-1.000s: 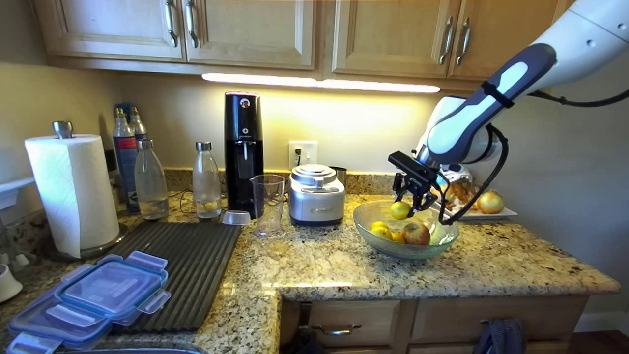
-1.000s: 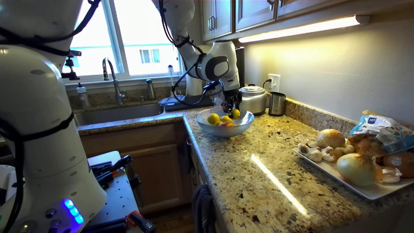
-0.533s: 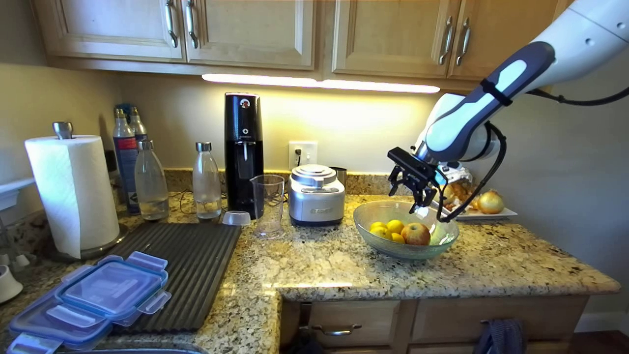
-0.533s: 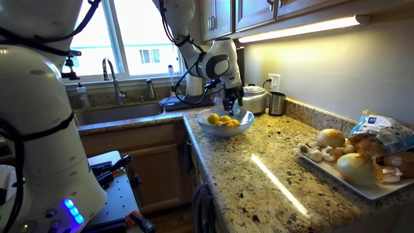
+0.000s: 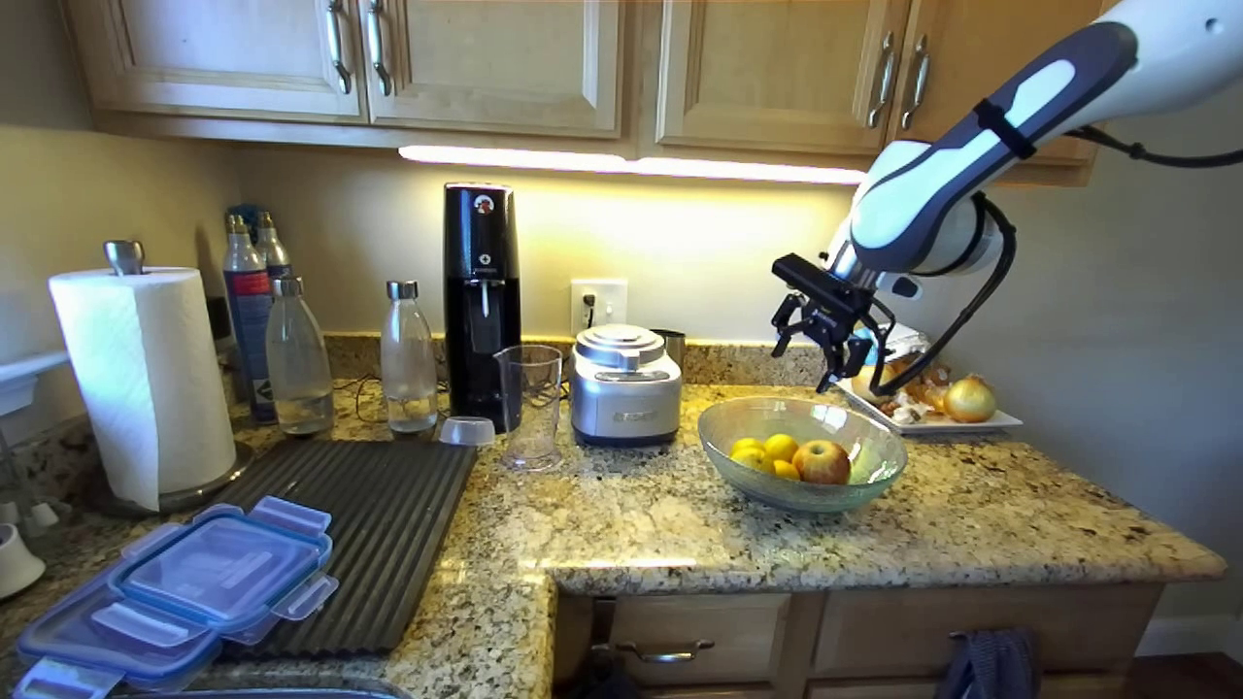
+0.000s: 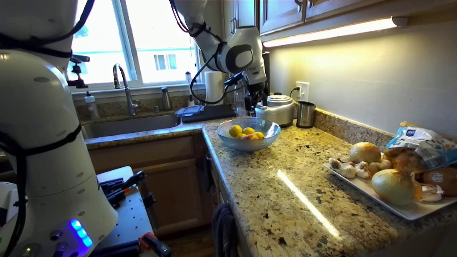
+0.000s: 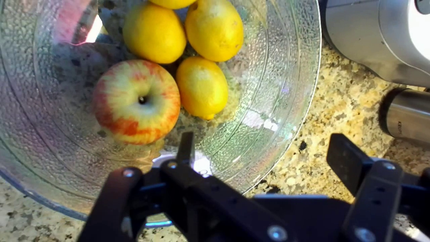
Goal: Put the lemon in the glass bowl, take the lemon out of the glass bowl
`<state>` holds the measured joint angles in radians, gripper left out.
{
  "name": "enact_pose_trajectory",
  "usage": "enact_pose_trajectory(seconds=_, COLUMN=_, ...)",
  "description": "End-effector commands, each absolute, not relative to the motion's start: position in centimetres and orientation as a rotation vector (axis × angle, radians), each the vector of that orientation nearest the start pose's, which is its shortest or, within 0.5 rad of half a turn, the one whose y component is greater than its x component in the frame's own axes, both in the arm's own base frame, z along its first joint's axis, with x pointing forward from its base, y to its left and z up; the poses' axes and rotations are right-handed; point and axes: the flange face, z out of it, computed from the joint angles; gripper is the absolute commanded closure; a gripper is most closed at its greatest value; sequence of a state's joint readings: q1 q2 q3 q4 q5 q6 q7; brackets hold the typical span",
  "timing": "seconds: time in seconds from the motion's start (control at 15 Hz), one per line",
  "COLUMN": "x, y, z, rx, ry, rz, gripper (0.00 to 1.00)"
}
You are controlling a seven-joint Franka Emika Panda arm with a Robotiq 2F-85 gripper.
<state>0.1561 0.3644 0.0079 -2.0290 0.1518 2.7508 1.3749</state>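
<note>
The lemon (image 7: 202, 88) rests inside the glass bowl (image 7: 275, 101), beside the apple, in the wrist view. It lies among several lemons (image 7: 214, 30), and it also shows as a lemon (image 5: 780, 447) in an exterior view. In both exterior views the wide, clear bowl (image 5: 825, 499) (image 6: 246, 145) stands upright on the counter. My gripper (image 7: 266, 156) is open, its fingers far apart with nothing between them. It hangs above the bowl's rim on the wall side, apart from the fruit, as the gripper (image 5: 802, 367) in an exterior view shows.
A red-yellow apple (image 7: 137, 102) shares the bowl. The silver cooker (image 5: 626, 388) and a steel cup (image 6: 305, 114) stand near the wall. A white plate (image 6: 403, 212) carries onions and garlic. A clear jug (image 5: 530, 408) is left of the cooker.
One second ago my gripper held the lemon over the bowl. It has opened, the lemon has dropped among the other fruit, and the arm has risen away from the bowl.
</note>
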Motion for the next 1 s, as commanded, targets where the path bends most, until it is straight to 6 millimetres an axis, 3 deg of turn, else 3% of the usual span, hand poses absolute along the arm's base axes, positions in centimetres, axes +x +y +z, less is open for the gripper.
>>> enact_pose_trajectory(seconds=0.0, x=60.6, y=9.9, z=32.2, rx=-2.193, ry=1.826, rz=-0.2, gripper=0.0)
enact_pose_trajectory(seconds=0.4, x=61.6, y=10.5, z=30.4, rx=-2.124, ry=1.923, rz=-0.156, gripper=0.0)
enact_pose_trajectory(seconds=0.93, x=62.9, y=11.6, z=26.1, rx=-2.054, ry=2.055, rz=-0.06, gripper=0.0)
